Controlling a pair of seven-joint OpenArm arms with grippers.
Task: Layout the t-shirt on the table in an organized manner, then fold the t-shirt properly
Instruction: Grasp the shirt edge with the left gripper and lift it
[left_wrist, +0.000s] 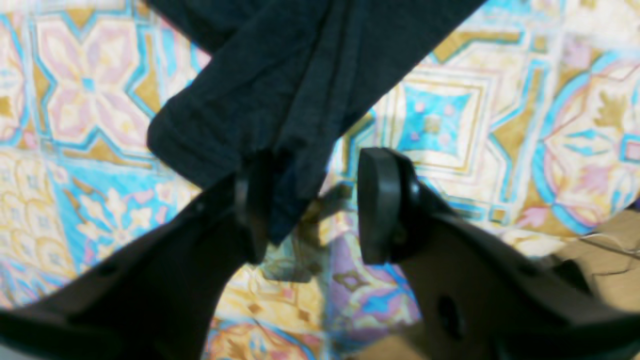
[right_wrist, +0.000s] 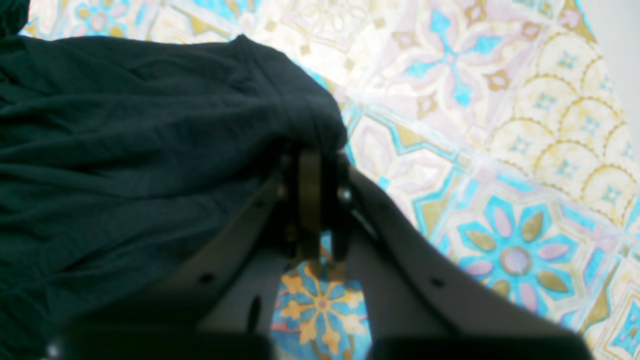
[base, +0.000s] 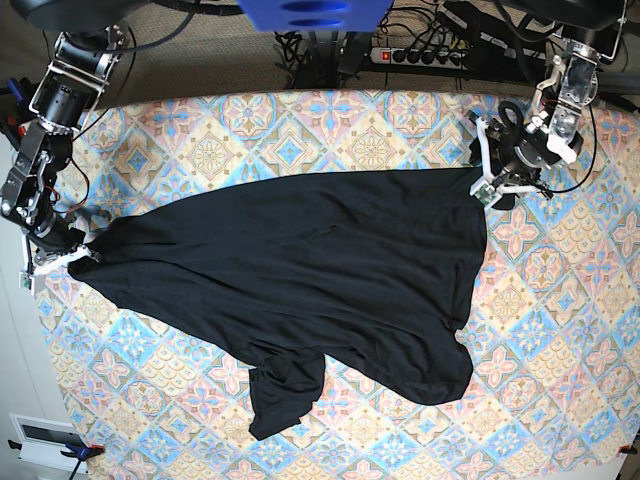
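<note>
pincer spread above t-shirt

Legible text, labels, brands, numbers, signs: none in any view.

- Plain black soft-fabric long-sleeved t-shirt: no print, tag or logo visible.
- Wide table under a pastel blue, pink and cream tile-patterned cloth: ornamental motifs only, no lettering.
- Small white panel with a dark strip at the lower left corner of the base view: any marking is too small to read.
- Dark power strip with a red switch beyond the table's far edge: no readable marking.
</note>
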